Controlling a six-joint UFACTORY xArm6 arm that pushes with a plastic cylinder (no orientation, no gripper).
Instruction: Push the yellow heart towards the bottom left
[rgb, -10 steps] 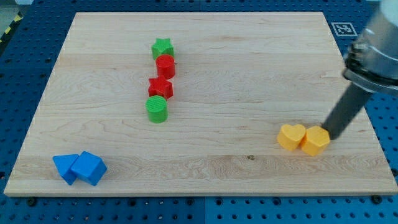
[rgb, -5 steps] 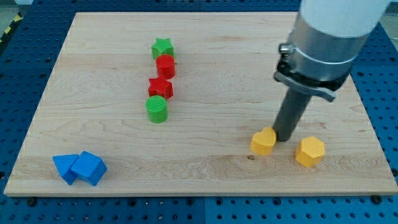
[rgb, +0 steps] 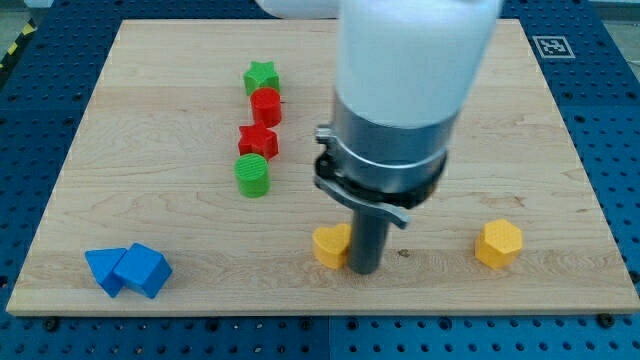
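The yellow heart (rgb: 328, 244) lies on the wooden board (rgb: 150, 130) near the view's bottom middle, partly hidden by my rod. My tip (rgb: 364, 270) touches the heart's right side. A yellow hexagon (rgb: 498, 244) sits apart at the view's bottom right.
A column stands at the upper left of middle: green star (rgb: 261, 76), red cylinder (rgb: 266, 106), red star (rgb: 258, 140), green cylinder (rgb: 253, 175). Two blue blocks (rgb: 128, 270) sit touching at the bottom left corner. The arm's large body (rgb: 400, 90) covers the board's centre.
My tip has slid left across the board, pushing the yellow heart left and slightly down, away from the yellow hexagon, which stays in place.
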